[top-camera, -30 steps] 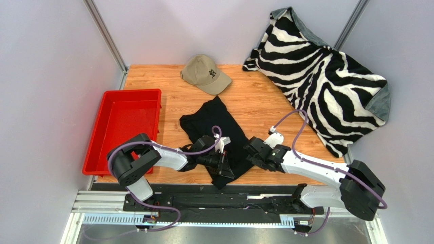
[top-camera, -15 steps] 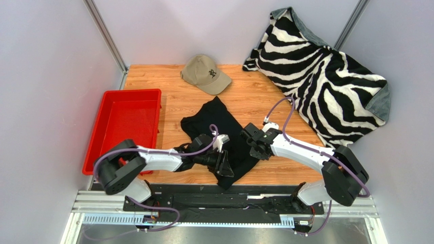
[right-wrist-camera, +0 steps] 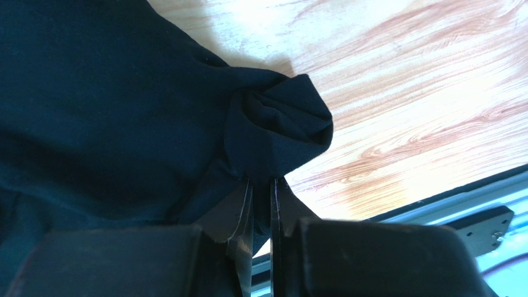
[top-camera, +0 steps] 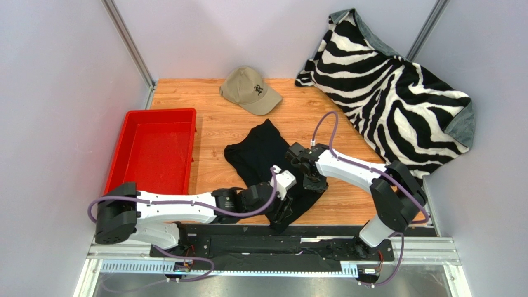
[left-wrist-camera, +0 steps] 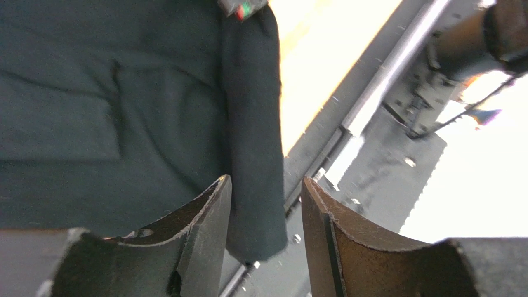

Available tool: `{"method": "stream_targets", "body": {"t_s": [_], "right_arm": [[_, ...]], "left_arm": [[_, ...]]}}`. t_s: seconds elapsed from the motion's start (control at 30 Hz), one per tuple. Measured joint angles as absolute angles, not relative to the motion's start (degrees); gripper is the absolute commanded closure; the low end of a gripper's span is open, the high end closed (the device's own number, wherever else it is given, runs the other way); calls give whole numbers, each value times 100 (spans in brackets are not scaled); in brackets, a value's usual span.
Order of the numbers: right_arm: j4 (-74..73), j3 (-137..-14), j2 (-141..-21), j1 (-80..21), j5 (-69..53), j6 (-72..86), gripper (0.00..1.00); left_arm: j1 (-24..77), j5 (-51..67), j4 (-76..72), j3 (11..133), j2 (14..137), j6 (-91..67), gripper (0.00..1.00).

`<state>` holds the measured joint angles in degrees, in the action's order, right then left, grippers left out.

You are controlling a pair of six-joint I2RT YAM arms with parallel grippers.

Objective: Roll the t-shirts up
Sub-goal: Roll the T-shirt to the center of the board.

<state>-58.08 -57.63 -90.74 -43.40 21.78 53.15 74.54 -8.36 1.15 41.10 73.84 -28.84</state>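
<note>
The black t-shirt [top-camera: 263,154] lies as a long folded strip on the wooden table, its near end at the table's front edge. My left gripper [top-camera: 285,207] is at that near end. In the left wrist view its jaws [left-wrist-camera: 266,185] stand open astride a fold of the t-shirt [left-wrist-camera: 111,93] that hangs over the edge rail. My right gripper [top-camera: 313,182] is at the strip's right edge. In the right wrist view it [right-wrist-camera: 260,185] is shut on a bunched corner of the t-shirt [right-wrist-camera: 279,124].
A red tray [top-camera: 161,112] stands at the left. A tan cap [top-camera: 250,90] lies at the back. A zebra-striped blanket [top-camera: 396,99] covers the back right corner. A metal rail [top-camera: 248,238] runs along the table's near edge.
My left gripper has risen and opened at the shirt's near end. My right gripper has moved slightly along the shirt's right edge, holding cloth.
</note>
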Motion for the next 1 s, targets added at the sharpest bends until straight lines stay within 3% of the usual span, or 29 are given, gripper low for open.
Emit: {"method": "stream_targets", "body": {"t_s": [0.2,0.23,0.73,0.83,0.9,0.97,1.0], "right_arm": [[-5975,-6075,-9533,-4281,1999,5072,97],[-5992,-6112,-9594,-4276,1977,5043,97],[-6014,-6156,-9657,-4136,1785,4960,97],[-6012,-6156,-9657,-4104,1743,4960,94],[-6012,-6156,-9657,-4086,1726,4960,89],[-6010,-6156,-9655,-4073,1702,4963,71],[-6007,-6156,-9655,-4066,1688,4960,60]], "left_arm": [[8259,-2390,386,4729,8200,-2394,36],[8383,-2617,425,4831,8412,-2314,31],[9054,-3964,799,5557,9948,-1979,31],[9061,-4077,906,5649,10186,-1992,37],[9061,-4132,954,5677,10320,-2018,54],[9061,-4154,1000,5677,10377,-2060,75],[9061,-4152,1004,5677,10381,-2093,80]]}}
